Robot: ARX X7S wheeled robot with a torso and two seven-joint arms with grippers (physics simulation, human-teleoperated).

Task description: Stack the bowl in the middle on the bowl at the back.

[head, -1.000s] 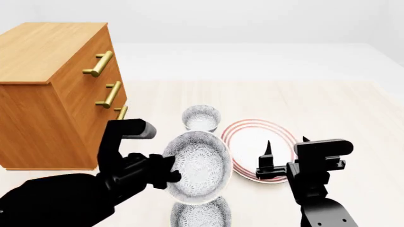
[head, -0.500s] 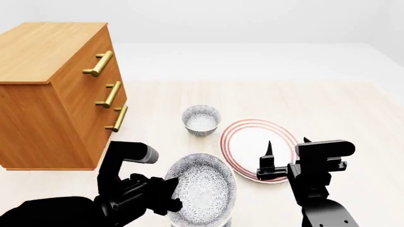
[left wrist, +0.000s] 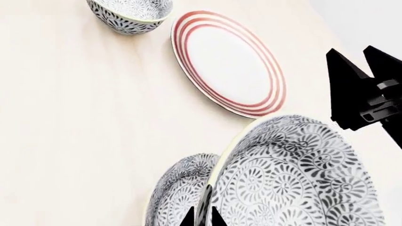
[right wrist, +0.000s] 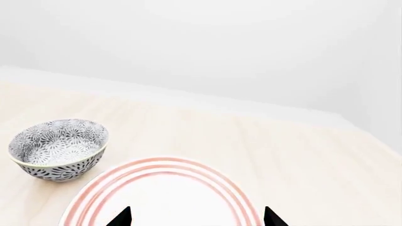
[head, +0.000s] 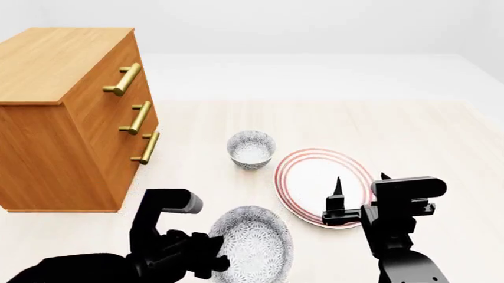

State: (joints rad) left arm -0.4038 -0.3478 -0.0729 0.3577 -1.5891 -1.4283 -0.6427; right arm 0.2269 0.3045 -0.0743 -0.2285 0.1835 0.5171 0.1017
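Observation:
My left gripper [left wrist: 202,217] is shut on the rim of the middle bowl [left wrist: 295,179], a speckled grey-and-white bowl held tilted above the table. In the head view this bowl [head: 250,243] hangs low near the frame's bottom, beside the left gripper [head: 216,259]. The bowl at the back [head: 251,148] stands upright on the table, far from the held one; it also shows in both wrist views [left wrist: 129,14] [right wrist: 58,148]. My right gripper [head: 360,183] [right wrist: 196,219] is open and empty over the plate.
A white plate with red rings [head: 303,171] [left wrist: 229,63] [right wrist: 163,197] lies right of the back bowl. A third speckled bowl [left wrist: 179,193] sits right under the held one. A wooden drawer cabinet [head: 67,112] stands at the left.
My left gripper has carried the bowl lower and nearer in the head view, covering the front bowl. The right gripper has stayed nearly still.

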